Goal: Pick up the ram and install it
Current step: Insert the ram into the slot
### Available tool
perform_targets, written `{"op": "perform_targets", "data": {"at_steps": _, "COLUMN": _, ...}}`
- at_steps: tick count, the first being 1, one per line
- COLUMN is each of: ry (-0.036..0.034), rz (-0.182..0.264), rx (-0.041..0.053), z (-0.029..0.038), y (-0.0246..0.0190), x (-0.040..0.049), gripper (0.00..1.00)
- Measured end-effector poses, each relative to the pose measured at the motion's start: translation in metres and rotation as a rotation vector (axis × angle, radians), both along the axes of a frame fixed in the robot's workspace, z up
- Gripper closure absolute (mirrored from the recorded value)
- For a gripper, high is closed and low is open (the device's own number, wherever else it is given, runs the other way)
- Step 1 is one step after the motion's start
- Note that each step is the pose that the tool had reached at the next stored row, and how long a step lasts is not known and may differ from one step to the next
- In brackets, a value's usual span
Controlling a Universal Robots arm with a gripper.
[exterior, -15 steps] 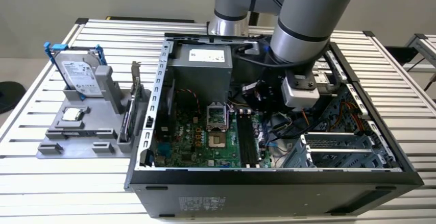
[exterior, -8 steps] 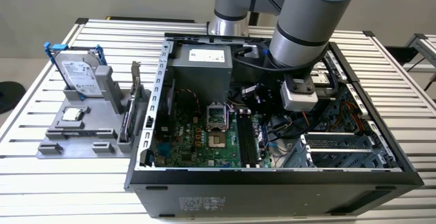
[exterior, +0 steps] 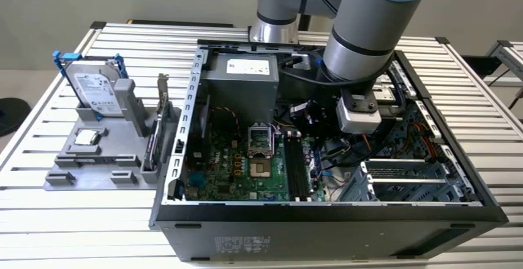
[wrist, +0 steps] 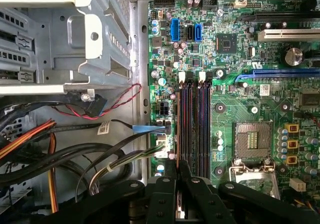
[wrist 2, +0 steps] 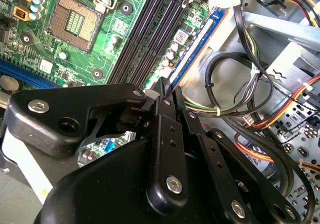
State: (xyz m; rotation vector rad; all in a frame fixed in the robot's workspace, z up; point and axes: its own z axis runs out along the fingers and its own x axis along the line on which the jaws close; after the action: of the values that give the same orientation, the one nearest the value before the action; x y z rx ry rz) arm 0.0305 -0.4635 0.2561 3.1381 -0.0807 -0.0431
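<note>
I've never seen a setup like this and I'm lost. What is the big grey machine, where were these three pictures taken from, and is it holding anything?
The grey and blue tube is a robot arm. It reaches into an open computer case that stands on a slatted table. The exterior view comes from a camera standing off the arm. Both wrist views come from cameras riding on the arm, looking past its black gripper. The gripper appears shut on the ram, a thin blue stick seen edge-on. It is held lengthwise along the black memory slots of the green board. Whether it is seated I cannot tell. At the exterior view's left, a grey holder carries a hard drive and a small processor chip.
</note>
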Motion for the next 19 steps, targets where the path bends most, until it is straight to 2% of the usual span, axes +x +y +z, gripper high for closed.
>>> {"op": "perform_targets", "data": {"at_steps": 3, "ry": 0.0000, "rz": 0.000, "rx": 0.0001, "z": -0.0004, "y": 0.0000, "x": 0.0000, "gripper": 1.00}}
{"op": "perform_targets", "data": {"at_steps": 8, "ry": -0.0001, "rz": 0.000, "rx": 0.0002, "z": -0.0056, "y": -0.0002, "x": 0.0000, "gripper": 1.00}}
{"op": "perform_targets", "data": {"at_steps": 19, "ry": 0.0000, "rz": 0.000, "rx": 0.0002, "z": -0.0139, "y": -0.0074, "x": -0.0047, "gripper": 1.00}}
